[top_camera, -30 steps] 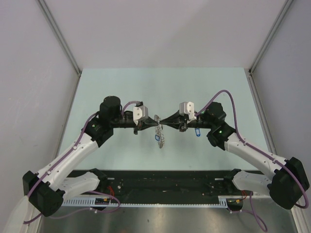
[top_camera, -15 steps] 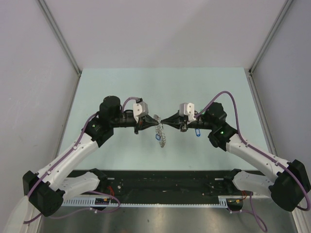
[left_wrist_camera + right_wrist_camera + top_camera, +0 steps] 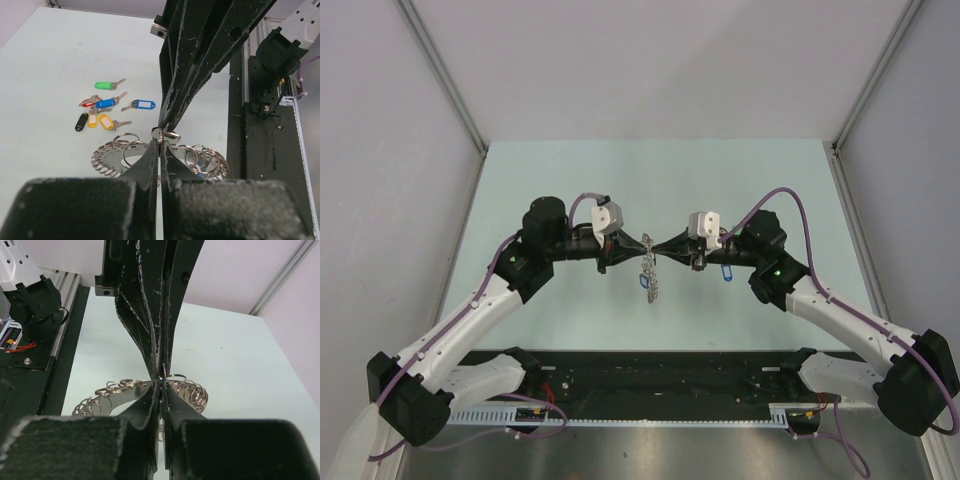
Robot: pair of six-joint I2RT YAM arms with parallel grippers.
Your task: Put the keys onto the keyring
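The keyring [image 3: 651,278], a flat metal ring edged with small split rings, hangs above the table between the two arms. It also shows in the left wrist view [image 3: 118,161] and the right wrist view [image 3: 116,393]. My right gripper [image 3: 661,248] is shut on its top edge. My left gripper [image 3: 644,247] is shut, tip to tip with the right one, with a small silver key [image 3: 170,134] at its tips. A blue key [image 3: 642,283] hangs on the ring. Loose keys lie on the table: green [image 3: 104,85], blue [image 3: 105,103], black [image 3: 81,121], yellow [image 3: 106,121], a red one [image 3: 88,102].
A blue-tagged key [image 3: 725,272] lies on the table under my right arm; it also shows in the left wrist view [image 3: 142,104]. A black rail [image 3: 660,372] with cables runs along the near edge. Grey walls close in the pale green table [image 3: 650,180].
My left gripper has barely moved, and its tips still meet the right gripper's tips at the ring. The right gripper and ring have barely moved.
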